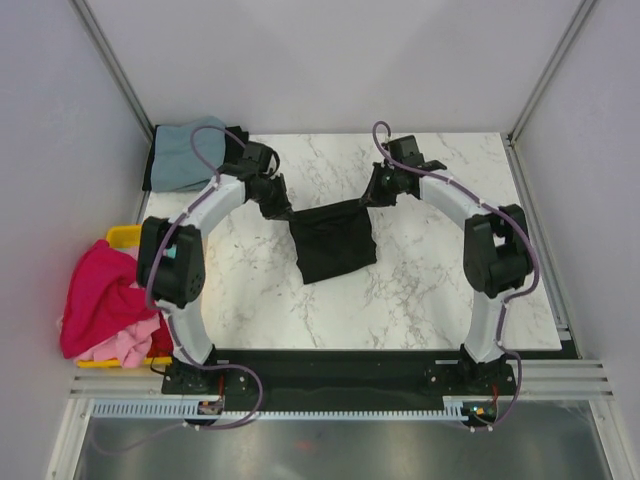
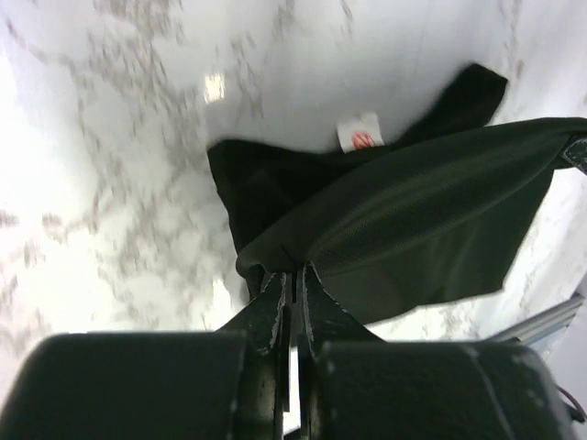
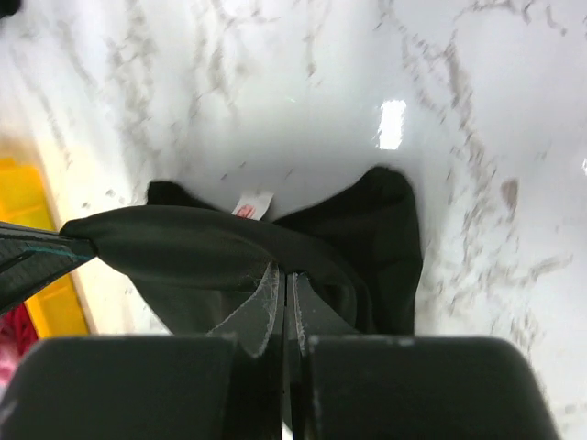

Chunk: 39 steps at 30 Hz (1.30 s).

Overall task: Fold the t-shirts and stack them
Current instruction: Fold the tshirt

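Magenta t-shirt (image 1: 95, 290) and pink t-shirt (image 1: 132, 345) heaped on yellow bin (image 1: 122, 236) at left, grey-blue t-shirt (image 1: 185, 155) at far left corner, left gripper (image 1: 278, 208) clamped on black t-shirt (image 1: 335, 250), its top edge stretched taut mid-table, lower part on marble table (image 1: 430, 300), right gripper (image 1: 372, 195) pinching the opposite corner.

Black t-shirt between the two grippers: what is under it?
Marble table shows beneath the black t-shirt's raised edge. Anything under its lower part, lying on the table, is covered.

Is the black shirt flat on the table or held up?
Held up: left tool and right tool pinch the black shirt by its top edge, stretched between them; its lower part sags onto the table.
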{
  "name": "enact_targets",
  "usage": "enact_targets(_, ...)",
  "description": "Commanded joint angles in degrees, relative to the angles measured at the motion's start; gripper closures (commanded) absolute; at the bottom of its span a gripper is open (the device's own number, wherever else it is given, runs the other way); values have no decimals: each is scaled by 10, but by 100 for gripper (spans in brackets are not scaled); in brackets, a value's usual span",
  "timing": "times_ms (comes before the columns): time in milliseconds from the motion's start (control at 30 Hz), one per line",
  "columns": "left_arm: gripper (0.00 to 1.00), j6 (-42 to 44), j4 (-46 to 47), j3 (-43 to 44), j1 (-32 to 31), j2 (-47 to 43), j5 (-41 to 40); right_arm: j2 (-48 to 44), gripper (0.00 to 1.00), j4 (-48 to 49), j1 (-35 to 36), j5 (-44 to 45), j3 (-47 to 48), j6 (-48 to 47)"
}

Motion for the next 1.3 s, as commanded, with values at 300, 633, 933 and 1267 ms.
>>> enact_targets(300,78,52,-5,122,23,167,20,166,94,8,-28,-19,117,-14)
enact_targets(633,44,71,-29,196,22,144,13,88,96,8,-48,9,82,-14)
enact_targets(933,40,63,-27,137,15,71,-35,-3,100,1,-53,27,27,-24)
enact_targets(1267,41,53,-27,125,1,29,-42,32,70,85,-74,14,-99,-13)
